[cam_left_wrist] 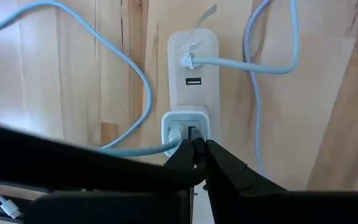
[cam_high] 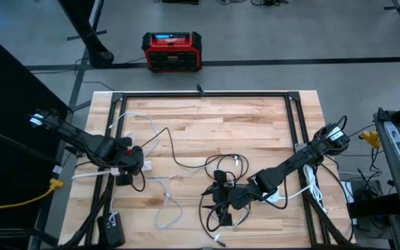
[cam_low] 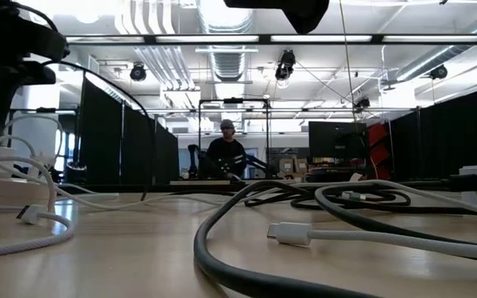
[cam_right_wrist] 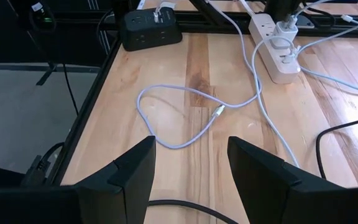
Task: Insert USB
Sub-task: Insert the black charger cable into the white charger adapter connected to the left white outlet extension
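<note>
Bright, even overhead light falls on the desk (cam_high: 207, 132), leaving only faint shadows under the cables. In the low view the ceiling strip lights (cam_low: 222, 39) glare white, the nearest grey cable (cam_low: 222, 257) is out of focus, and the desk surface carries a soft sheen.

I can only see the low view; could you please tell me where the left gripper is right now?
Observer: The left gripper is shut, its tips at a white cube-shaped charger plugged into the long white plastic power strip.
Operator: Is a USB port free on that strip?
Observer: Yes, one empty USB socket shows between the charger and a plugged-in white cable.
Operator: And the right gripper?
Observer: The right gripper is open and holds nothing; a pale lilac cable's loose connector lies on the wood ahead of it.
</note>
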`<action>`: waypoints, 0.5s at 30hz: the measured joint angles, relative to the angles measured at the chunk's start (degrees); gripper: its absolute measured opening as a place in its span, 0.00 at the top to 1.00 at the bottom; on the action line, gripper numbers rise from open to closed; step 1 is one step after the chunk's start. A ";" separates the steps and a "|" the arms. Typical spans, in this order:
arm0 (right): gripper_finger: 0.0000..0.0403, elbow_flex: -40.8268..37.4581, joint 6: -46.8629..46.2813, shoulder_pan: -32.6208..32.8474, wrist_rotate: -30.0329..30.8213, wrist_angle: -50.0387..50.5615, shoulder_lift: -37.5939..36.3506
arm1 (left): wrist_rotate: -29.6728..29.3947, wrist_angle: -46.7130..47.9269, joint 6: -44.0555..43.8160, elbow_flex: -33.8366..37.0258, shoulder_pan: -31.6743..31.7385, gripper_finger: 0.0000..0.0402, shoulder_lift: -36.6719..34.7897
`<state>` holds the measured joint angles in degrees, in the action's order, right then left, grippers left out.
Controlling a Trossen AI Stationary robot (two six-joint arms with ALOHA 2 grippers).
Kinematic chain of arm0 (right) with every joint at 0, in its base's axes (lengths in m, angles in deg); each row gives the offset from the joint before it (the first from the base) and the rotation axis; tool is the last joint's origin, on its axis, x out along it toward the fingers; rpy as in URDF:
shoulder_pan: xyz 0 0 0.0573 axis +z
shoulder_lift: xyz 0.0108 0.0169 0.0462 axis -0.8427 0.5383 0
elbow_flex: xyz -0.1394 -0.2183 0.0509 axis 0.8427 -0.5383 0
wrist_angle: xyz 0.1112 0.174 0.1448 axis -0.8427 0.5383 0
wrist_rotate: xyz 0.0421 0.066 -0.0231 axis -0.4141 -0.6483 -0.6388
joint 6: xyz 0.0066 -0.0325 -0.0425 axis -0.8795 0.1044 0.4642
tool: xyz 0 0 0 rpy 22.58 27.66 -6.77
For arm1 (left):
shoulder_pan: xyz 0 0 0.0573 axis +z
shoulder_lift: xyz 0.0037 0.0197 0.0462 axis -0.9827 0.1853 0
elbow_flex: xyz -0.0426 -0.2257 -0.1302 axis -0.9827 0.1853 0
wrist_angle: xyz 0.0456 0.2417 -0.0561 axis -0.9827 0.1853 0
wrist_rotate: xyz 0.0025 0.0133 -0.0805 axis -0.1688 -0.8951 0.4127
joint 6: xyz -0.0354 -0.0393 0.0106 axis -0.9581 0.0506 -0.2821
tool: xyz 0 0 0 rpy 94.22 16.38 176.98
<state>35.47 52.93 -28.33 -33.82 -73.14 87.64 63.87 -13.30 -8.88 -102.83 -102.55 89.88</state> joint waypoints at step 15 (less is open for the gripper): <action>0.54 -0.04 0.00 0.00 0.00 0.00 0.00 | 0.59 -0.32 -0.05 0.00 0.00 0.97 0.00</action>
<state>35.42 52.93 -28.33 -33.82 -73.14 87.64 64.45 -13.62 -8.93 -102.83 -102.55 89.88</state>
